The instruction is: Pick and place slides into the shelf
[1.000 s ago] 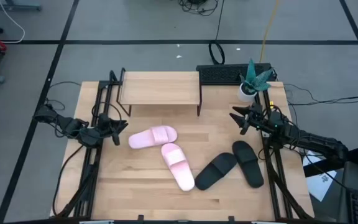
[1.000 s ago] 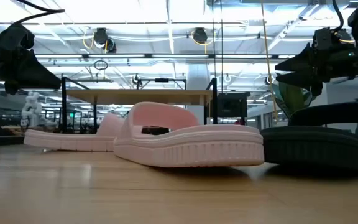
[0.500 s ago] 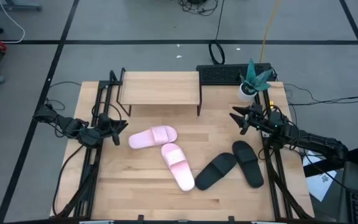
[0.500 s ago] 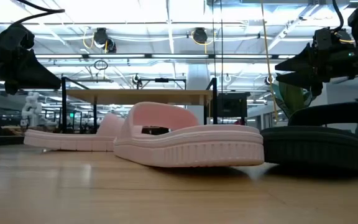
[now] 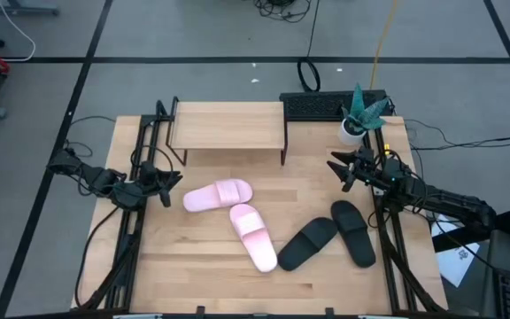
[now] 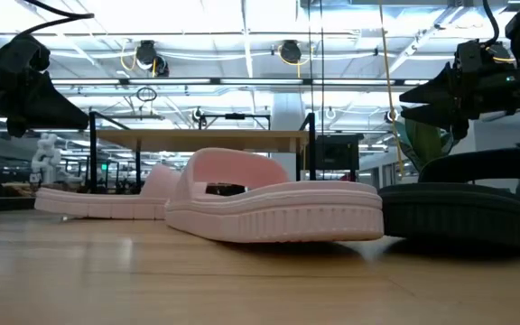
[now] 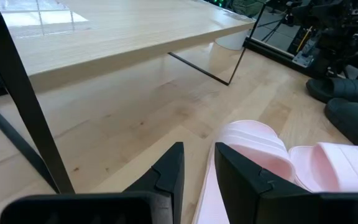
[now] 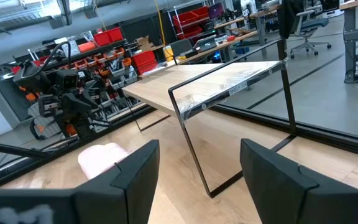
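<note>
The shelf [image 5: 228,124] stands on thin black legs at the table's far side. Two pale pink slides [image 5: 218,195] [image 5: 253,236] lie soles down at mid-table. Two black slides [image 5: 308,243] [image 5: 353,232] lie to their right. My left gripper [image 5: 168,184] hovers at the table's left edge, pointing at the nearer pink slide [image 7: 253,143], its fingers a narrow gap apart with nothing between them [image 7: 197,168]. My right gripper [image 5: 336,168] hovers at the right edge, beyond the black slides. It is half open [image 8: 197,180] and faces the shelf [image 8: 216,81].
A small potted plant [image 5: 359,113] stands at the far right corner, and a black strip [image 5: 326,105] lies to the right of the shelf. Black frame rails run along both side edges. Bare wood shows under the shelf and along the table's near edge [image 5: 193,283].
</note>
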Robot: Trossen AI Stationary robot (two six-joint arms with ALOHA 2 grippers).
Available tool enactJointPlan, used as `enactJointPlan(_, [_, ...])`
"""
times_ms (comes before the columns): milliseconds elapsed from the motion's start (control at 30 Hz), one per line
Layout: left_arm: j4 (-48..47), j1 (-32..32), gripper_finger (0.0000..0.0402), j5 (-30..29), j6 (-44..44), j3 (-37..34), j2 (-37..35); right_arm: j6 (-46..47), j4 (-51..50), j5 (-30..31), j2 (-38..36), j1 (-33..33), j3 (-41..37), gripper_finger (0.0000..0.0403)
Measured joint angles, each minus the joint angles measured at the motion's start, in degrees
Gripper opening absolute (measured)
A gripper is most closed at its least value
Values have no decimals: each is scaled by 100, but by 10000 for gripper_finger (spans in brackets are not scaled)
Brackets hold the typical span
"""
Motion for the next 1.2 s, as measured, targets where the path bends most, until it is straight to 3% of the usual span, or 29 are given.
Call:
enactJointPlan(300, [0, 0, 86, 0, 0, 0, 0, -12, 0, 0, 0, 0, 0, 215])
enactJointPlan(567, [0, 0, 86, 0, 0, 2, 2, -2068, 347, 623, 0, -2, 1, 215])
enactJointPlan(800, [11, 0, 86, 2, 0, 2, 0, -2256, 343, 602, 4, -2, 1, 215])
enactJointPlan(867, [11, 0, 86, 4, 0, 2, 2, -1957, 356, 564, 4, 5, 1, 215])
enactJointPlan(1067, [38, 0, 86, 8, -1, 0, 1, 514, 1231, 148, 4, 4, 0, 215])
enactJointPlan(1200, [258, 0, 86, 24, -96, 0, 2, 1040, 2286, 148, 4, 2, 0, 215])
